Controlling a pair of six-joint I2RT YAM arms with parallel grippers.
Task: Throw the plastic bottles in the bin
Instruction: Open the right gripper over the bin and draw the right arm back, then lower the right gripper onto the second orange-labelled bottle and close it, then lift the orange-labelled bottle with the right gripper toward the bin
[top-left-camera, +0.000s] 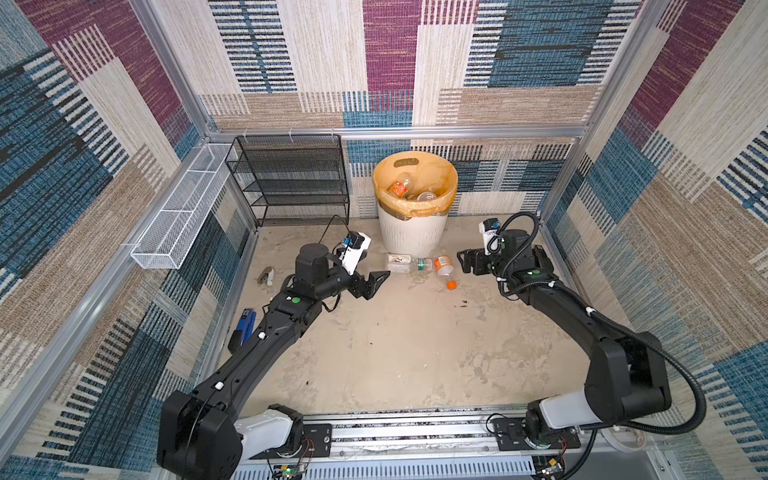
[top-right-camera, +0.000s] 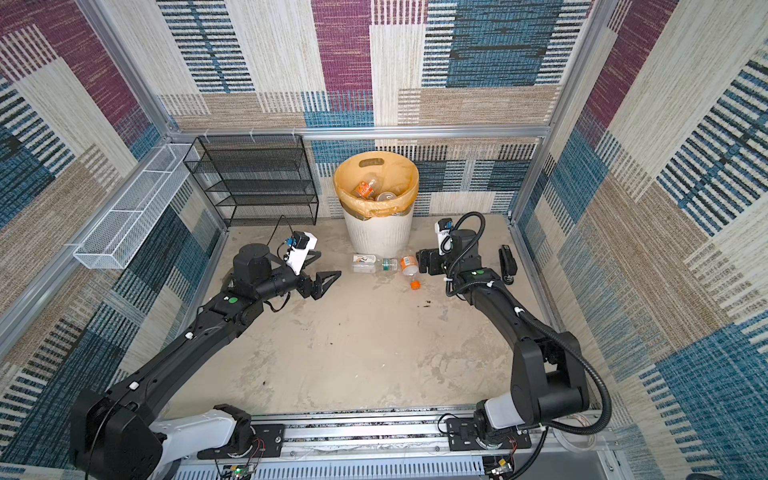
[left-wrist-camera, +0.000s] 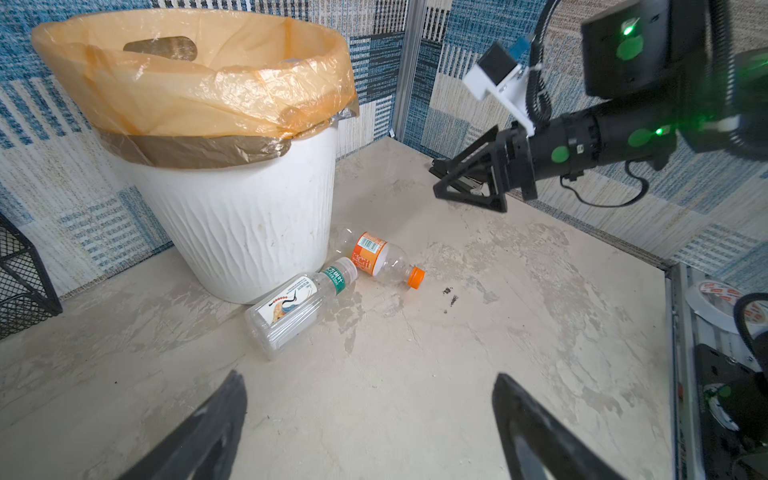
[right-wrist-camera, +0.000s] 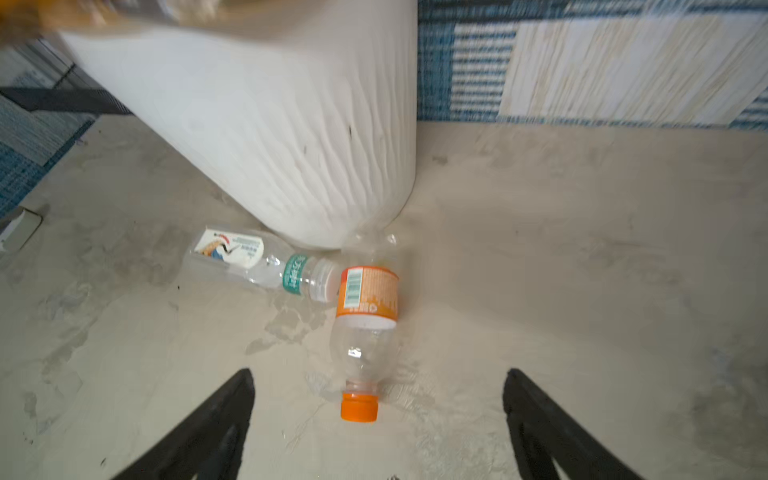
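Note:
The bin is white and ribbed with an orange bag, and stands at the back wall. Inside it lie an orange-labelled bottle and clear ones. On the floor at its foot lie two plastic bottles. One is clear with a green band. The other has an orange label and orange cap. My left gripper hangs open and empty to their left. My right gripper is open, with the orange cap lying between its fingers' line, not gripped.
A black mesh rack and a white wire tray line the back left. A blue stapler and a small stapler lie by the left wall. A black stapler lies by the right wall.

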